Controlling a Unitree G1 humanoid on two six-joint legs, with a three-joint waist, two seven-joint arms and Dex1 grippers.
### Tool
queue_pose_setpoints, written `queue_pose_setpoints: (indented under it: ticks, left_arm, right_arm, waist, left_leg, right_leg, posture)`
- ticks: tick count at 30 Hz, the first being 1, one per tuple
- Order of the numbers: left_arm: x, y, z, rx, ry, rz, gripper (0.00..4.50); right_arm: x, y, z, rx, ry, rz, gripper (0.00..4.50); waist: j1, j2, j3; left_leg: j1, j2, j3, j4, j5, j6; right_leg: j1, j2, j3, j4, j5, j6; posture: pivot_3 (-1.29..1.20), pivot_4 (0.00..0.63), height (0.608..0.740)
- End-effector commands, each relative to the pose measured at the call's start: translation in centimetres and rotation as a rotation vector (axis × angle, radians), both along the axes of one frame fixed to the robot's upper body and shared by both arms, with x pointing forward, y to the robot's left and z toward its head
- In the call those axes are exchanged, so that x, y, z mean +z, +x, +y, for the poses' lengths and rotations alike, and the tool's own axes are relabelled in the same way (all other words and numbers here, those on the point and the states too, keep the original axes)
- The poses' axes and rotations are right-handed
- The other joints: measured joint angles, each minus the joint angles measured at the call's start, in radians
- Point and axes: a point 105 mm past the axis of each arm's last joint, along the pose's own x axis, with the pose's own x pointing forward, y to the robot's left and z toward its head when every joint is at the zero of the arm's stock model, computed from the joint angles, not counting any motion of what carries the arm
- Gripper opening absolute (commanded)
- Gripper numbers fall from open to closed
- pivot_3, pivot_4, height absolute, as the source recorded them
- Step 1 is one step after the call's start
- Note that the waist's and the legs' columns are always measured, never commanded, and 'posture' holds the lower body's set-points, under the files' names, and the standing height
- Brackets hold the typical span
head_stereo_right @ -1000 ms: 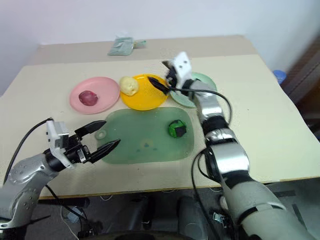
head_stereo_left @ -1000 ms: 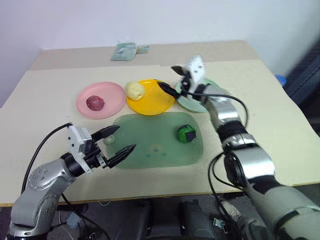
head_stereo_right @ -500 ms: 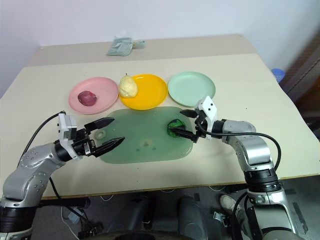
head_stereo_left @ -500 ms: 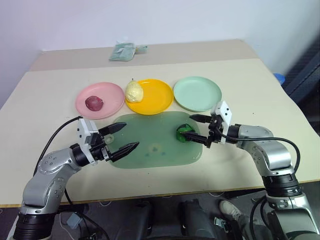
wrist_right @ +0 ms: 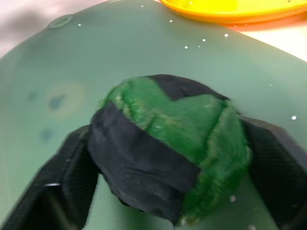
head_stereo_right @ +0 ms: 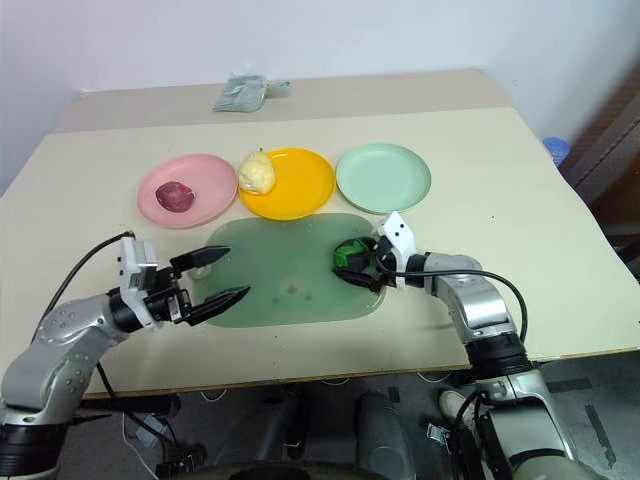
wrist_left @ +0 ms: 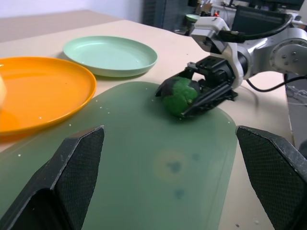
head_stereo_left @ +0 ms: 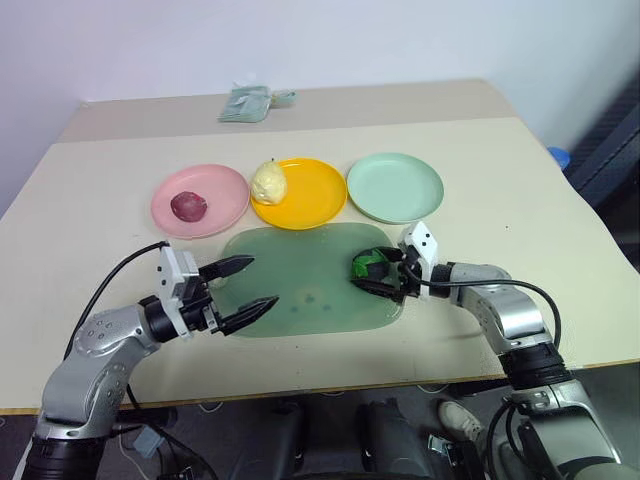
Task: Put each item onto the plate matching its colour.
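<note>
I have the right tool wrapped around the green striped item, one black finger on each side of it, and from the right wrist view both fingers look to be against its flanks. I cannot tell from that how firm the hold on the lump is. The item sits on the translucent green mat, near the mat's right end, just in front of the mint green plate.

My judgement: squeeze until the soft lump gives a little, then lift straight up before swinging, so it does not drag on the mat. The carry is short, forward to the mint plate, and I would set it down near the middle, not the rim.

My left tool hovers wide open and empty over the mat's left end, well apart from the action; I would leave it parked there.

Further out, the dark red item sits on the pink plate, and the pale yellow item rests at the left edge of the yellow plate, both on the table.
</note>
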Motion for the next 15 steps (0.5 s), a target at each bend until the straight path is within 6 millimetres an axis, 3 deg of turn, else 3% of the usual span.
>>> queue_pose_setpoints:
  ticks: [1,2,7,15]
  left_arm:
    - [1.2,-0.4,0.2,0.016,0.013,-0.053,4.50]
    - [1.1,-0.5,0.3,0.021,0.012,-0.052,4.50]
    - [1.0,-0.7,0.1,0.036,0.004,-0.048,4.50]
    - [1.3,0.3,0.1,0.154,-0.013,-0.057,4.50]
  right_arm:
    - [1.8,0.5,0.7,0.019,0.028,-0.077,2.61]
    - [2.3,0.6,0.8,0.018,0.036,-0.095,2.24]
    - [5.6,3.0,0.9,-0.049,0.095,-0.207,2.24]
    - [9.9,11.6,-1.9,-0.404,0.080,-0.369,2.24]
  waist:
    - [0.000,0.000,0.000]
    - [-0.001,0.000,0.000]
    - [-0.001,0.000,0.000]
    - [-0.003,0.000,0.000]
  left_leg:
    - [0.000,0.000,0.000,0.000,0.000,0.000]
    - [0.000,0.000,0.000,0.000,0.000,0.000]
    - [0.000,0.000,0.000,0.000,0.000,0.000]
    - [0.000,0.000,0.000,-0.001,0.003,-0.005]
  right_leg:
    - [0.000,0.000,0.000,0.000,0.000,0.000]
    - [0.000,0.000,0.000,0.000,0.000,0.000]
    - [0.000,0.000,0.000,0.000,0.000,0.000]
    - [0.000,0.001,0.000,0.000,0.000,0.000]
  posture:
    - [0.00,0.150,0.740]
    - [0.00,0.150,0.740]
    - [0.00,0.150,0.740]
    - [0.00,0.150,0.740]
